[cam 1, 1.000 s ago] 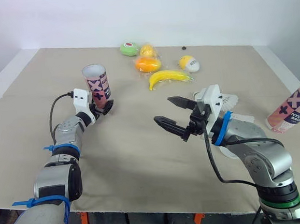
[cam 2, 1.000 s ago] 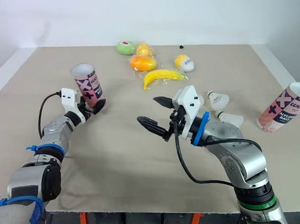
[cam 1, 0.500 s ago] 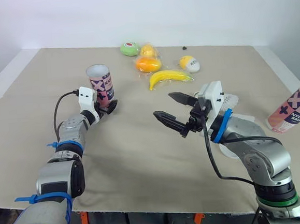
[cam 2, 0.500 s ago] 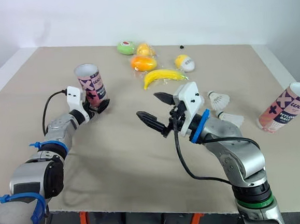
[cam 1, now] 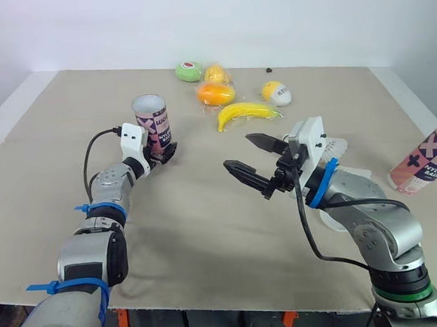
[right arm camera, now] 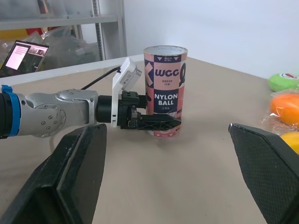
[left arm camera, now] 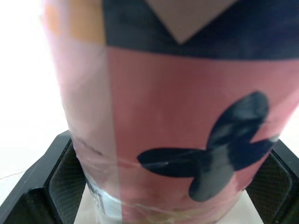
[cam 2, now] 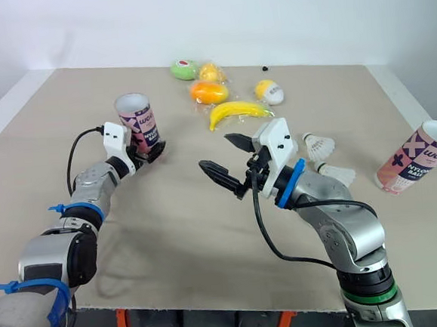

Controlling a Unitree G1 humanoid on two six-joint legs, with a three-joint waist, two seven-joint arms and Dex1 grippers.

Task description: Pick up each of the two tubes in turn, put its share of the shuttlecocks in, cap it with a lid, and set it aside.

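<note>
Two tubes: first tube (cam 2: 138, 118) upright at the worktop's (cam 2: 170, 228) left, clasped near its base by the left gripper's (cam 2: 152, 149) jaws; second tube (cam 2: 415, 158) at the right edge. Two shuttlecocks (cam 2: 319, 146) lie beside the right gripper (cam 2: 214, 152), jaws spread, empty. Beige cloth; white wall; banana (cam 2: 237, 113), four other foods (cam 2: 207, 91) behind.

Toward the far edge of the beige-covered table (cam 1: 192, 211) we see a banana (cam 1: 246, 113), with an orange fruit (cam 1: 214, 94) just behind it. Near them we find a green round object (cam 1: 188, 71), a yellow fruit (cam 1: 215, 74) and a yellow-and-white one (cam 1: 276, 92).
</note>
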